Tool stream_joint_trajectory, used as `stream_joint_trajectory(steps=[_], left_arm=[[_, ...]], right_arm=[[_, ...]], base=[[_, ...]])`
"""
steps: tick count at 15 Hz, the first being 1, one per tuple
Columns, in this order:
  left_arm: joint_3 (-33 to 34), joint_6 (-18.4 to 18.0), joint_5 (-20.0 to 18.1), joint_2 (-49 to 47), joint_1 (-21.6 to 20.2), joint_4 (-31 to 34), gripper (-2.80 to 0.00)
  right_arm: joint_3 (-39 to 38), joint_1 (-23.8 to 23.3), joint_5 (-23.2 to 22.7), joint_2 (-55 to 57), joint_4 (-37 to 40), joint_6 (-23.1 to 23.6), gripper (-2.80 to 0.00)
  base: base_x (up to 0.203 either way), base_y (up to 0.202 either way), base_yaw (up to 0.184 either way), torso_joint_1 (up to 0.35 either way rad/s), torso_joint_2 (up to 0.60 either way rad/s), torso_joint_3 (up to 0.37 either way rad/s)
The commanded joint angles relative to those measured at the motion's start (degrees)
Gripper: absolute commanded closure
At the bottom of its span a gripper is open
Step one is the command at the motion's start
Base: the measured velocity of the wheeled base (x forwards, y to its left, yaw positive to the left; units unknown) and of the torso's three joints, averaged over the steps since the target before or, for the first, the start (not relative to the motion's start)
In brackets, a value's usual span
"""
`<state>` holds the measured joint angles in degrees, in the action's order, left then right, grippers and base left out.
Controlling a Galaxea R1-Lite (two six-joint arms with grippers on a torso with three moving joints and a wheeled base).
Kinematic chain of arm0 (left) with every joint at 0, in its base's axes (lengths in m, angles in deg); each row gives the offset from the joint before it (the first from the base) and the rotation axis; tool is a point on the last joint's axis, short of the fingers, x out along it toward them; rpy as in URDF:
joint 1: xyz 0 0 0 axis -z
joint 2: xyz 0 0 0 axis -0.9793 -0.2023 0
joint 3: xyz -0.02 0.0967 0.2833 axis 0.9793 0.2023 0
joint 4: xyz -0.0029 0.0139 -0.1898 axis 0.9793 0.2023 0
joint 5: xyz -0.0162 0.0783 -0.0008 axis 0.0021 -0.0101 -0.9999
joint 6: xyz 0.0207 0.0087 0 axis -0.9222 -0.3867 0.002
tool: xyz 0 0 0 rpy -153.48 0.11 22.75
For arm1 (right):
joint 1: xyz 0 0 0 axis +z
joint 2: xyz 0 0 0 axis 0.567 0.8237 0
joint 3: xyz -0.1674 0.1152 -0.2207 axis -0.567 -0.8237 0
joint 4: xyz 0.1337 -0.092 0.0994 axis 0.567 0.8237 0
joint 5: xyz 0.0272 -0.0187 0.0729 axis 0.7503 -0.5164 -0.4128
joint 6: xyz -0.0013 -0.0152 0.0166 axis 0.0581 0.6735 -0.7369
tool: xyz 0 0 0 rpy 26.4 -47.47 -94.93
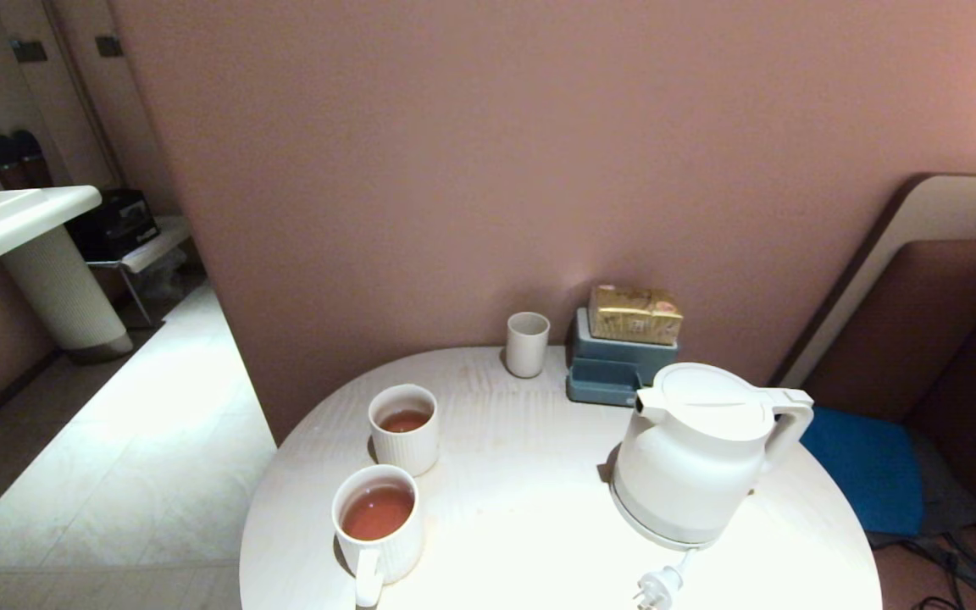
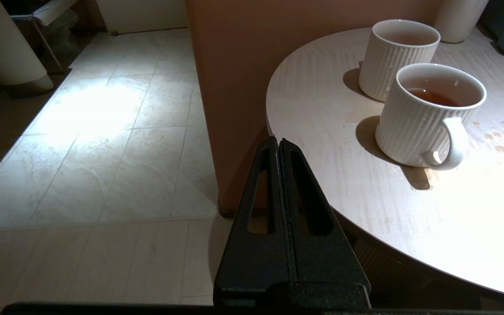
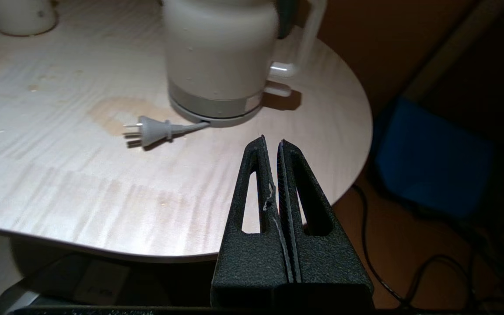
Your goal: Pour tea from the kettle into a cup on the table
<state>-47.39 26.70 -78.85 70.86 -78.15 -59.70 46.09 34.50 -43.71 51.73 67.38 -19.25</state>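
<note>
Kettle (image 1: 695, 457) sits on its base at 4 o'clock on the table (image 1: 530, 508), loop handle toward 3. Expect it heavy and smooth-sided; you take the handle. Right gripper (image 3: 271, 146) and left gripper (image 2: 277, 144): fingers together, empty.

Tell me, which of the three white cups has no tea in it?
The small smooth cup at the back by the wall, beside the blue box. The two ribbed cups nearer the front both hold reddish tea.

Three cups (image 1: 404, 428), one kettle (image 1: 695, 453), one plug (image 1: 659, 586), two boxes (image 1: 615, 366).
</note>
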Motion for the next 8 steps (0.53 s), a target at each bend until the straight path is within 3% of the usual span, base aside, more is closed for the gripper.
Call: stream_joint_trajectory(steps=[1, 2, 4, 8], left_arm=[[0.0, -0.03, 0.01, -0.07, -0.01, 0.05, 0.0], [0.0, -0.03, 0.01, -0.07, -0.01, 0.05, 0.0], [0.0, -0.03, 0.01, -0.07, -0.01, 0.05, 0.0], [0.0, -0.03, 0.01, -0.07, -0.01, 0.05, 0.0]], right_arm=[[-1.15, 0.33, 4.14, -4.37, 0.31, 0.17, 0.0], [-2.94, 0.37, 7.06, -4.37, 0.15, -0.05, 0.0], [-3.59, 0.39, 8.13, -4.37, -1.36, -5.17, 0.0], [-3.68, 0.39, 7.71, -4.37, -1.46, -4.88, 0.0]], base=[[0.0, 0.0, 0.0, 0.0, 0.0, 0.0], [0.0, 0.0, 0.0, 0.0, 0.0, 0.0], [0.0, 0.0, 0.0, 0.0, 0.0, 0.0], [0.0, 0.0, 0.0, 0.0, 0.0, 0.0]])
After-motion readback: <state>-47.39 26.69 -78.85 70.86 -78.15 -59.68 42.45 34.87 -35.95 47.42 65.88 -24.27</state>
